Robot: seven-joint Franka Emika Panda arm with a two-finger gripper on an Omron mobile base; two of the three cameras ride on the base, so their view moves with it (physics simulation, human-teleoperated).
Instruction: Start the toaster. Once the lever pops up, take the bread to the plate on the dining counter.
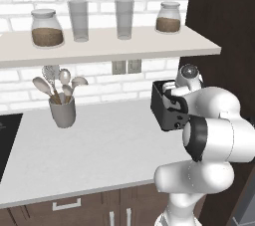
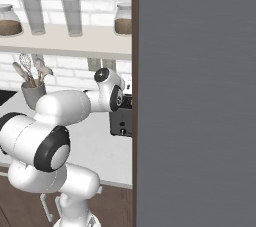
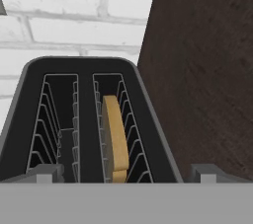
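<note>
The black toaster stands on the kitchen worktop against the brick wall, beside a dark cabinet side. The tan bread stands on edge in its right slot, and the left slot is empty. My gripper hangs right above the toaster's near end, open, with one fingertip on each side and nothing between them. In the left base view the toaster is partly hidden behind my arm. In the right base view the toaster shows its front knob. The plate and the dining counter are out of view.
A grey utensil holder with spoons stands at the worktop's left. A shelf above carries jars and glasses. A dark cabinet side rises right of the toaster. A cooktop corner lies far left. A grey panel blocks the right base view's right half.
</note>
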